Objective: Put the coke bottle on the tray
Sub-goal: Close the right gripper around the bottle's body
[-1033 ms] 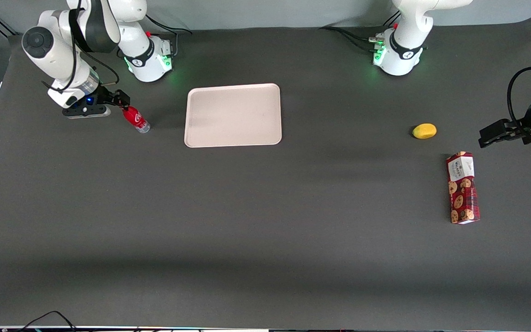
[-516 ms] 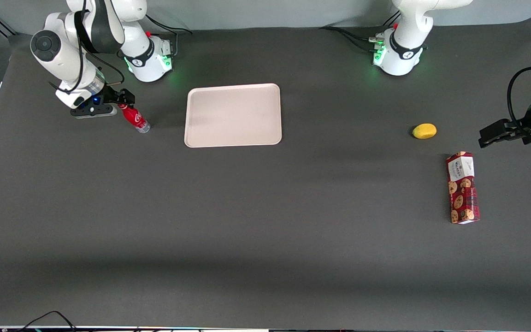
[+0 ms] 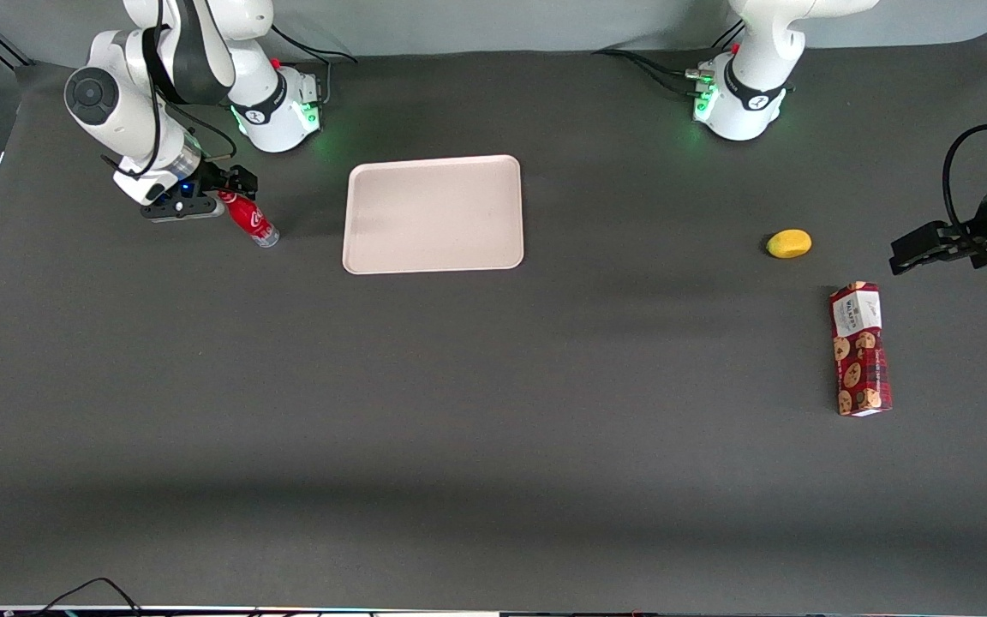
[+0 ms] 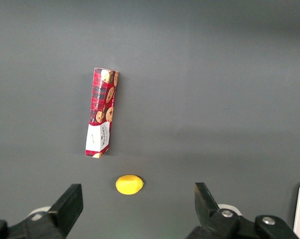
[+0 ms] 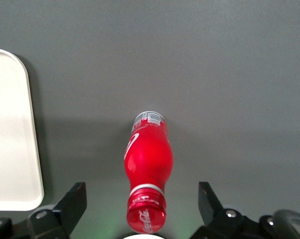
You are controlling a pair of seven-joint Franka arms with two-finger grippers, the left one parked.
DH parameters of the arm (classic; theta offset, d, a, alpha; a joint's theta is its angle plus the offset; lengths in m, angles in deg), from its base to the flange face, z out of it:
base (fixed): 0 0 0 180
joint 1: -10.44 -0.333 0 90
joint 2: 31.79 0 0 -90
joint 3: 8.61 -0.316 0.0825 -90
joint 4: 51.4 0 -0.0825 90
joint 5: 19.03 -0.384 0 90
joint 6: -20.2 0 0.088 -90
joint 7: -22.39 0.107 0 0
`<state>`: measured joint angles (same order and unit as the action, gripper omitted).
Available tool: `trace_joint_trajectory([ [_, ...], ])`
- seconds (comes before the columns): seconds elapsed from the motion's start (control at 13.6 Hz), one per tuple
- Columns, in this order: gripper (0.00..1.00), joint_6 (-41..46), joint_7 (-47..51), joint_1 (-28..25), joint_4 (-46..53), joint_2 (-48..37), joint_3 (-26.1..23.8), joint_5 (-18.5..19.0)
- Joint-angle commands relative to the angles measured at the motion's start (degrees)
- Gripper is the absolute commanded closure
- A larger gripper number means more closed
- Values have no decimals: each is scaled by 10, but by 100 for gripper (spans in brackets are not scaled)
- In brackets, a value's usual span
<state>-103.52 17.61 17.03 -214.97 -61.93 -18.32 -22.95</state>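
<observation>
- Your gripper [image 3: 232,187] hangs over the cap end of the coke bottle [image 3: 252,219], toward the working arm's end of the bench [image 3: 493,411]
- Jaws are spread wide: in the wrist view the gripper [image 5: 140,199] has one finger on either side of the coke bottle [image 5: 147,169], each well clear of it, nothing pinched
- You can see the bottle stands upright on the bench, cap up under the wrist camera, clear base on the dark surface
- The tray [image 3: 433,214] lies flat just beside the bottle, apart from it, with a strip of bench between them; the tray's rounded edge [image 5: 13,134] shows in the wrist view too
- Toward the parked arm's end you've got a lemon [image 3: 789,243] and a cookie box [image 3: 860,349]; the box lies flat, nearer the front camera than the lemon, and the two are not touching
</observation>
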Motion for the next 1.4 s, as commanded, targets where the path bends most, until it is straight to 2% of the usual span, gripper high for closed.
trace_joint_trajectory([
  [0.0, 2, -15, 8, -8, -37, -18, 1, -11],
  [0.22, 12, -15, 8, -8, -36, -11, 0, -11],
  [0.37, 23, -14, 7, -8, -36, -10, 1, -11],
  [0.74, 73, -13, 6, -9, -34, -5, 0, -11],
  [0.96, 97, -13, 6, -9, -33, -1, 0, -11],
  [1.11, 100, 0, 6, -9, -20, 9, 0, -10],
  [1.33, 100, 96, 7, -9, 66, 18, -2, -10],
])
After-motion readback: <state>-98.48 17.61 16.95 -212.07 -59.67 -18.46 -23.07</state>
